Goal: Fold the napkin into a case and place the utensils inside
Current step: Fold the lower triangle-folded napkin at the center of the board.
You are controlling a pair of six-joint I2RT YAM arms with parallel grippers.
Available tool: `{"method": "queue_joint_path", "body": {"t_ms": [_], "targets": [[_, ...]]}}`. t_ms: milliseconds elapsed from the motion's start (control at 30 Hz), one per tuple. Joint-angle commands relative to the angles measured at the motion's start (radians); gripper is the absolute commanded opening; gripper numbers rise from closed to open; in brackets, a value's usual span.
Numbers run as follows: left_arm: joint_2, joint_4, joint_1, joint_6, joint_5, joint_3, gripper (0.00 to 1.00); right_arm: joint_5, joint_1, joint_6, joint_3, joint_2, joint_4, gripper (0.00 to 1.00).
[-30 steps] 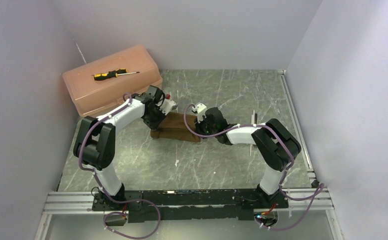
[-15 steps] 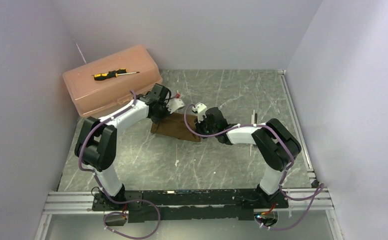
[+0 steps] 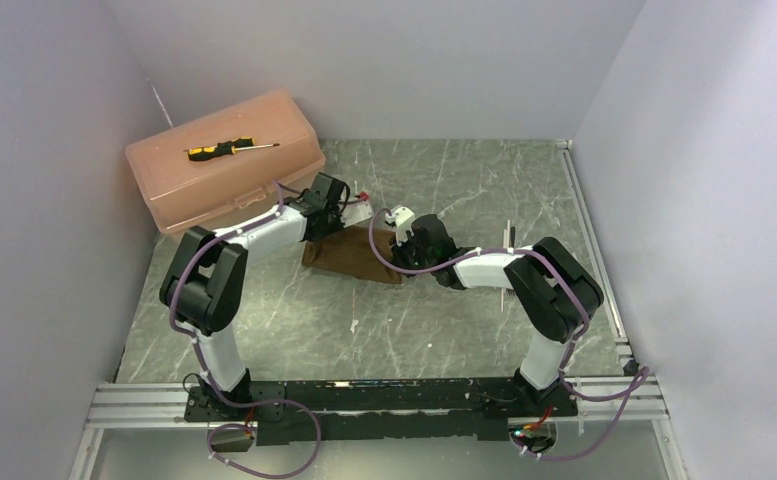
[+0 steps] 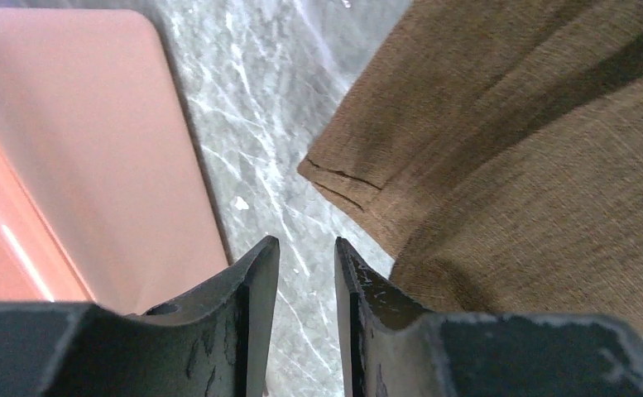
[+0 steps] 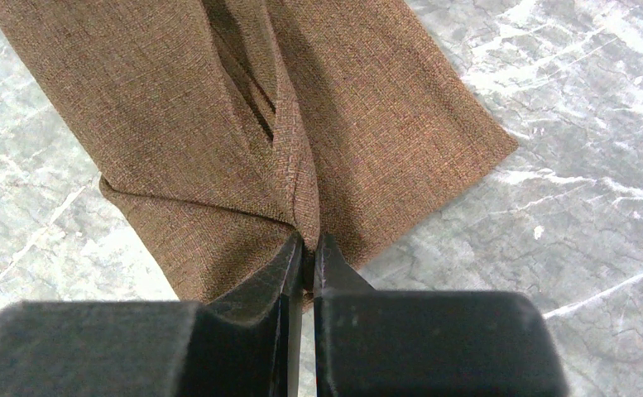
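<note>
Our right gripper point(image 5: 308, 248) pinches the napkin point(image 5: 218, 124); our left gripper point(image 4: 305, 273), apparently released, risks the fold springing open.

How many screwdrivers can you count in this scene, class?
1. A yellow-and-black-handled screwdriver lies on the lid of the pink plastic box at the table's far left. Others could be hidden inside the box or behind the arms.
</note>
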Motion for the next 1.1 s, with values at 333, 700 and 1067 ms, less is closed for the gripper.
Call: {"method": "queue_joint_path", "body": {"t_ms": [333,700,1067], "targets": [[-0.102,-0.269,0.121,-0.259,0.209,0.212,0.57,0.022,-0.009,0.058,0.028,-0.007,-0.071,0.0],[-0.302,-0.28,0.123,-0.464,0.466,-0.13,0.84,0.015,-0.008,0.072,0.035,0.006,-0.07,0.0],[-0.156,-0.134,0.123,-0.476,0.322,-0.112,0.89,0.01,-0.008,0.075,0.029,0.005,-0.07,0.0]]}}
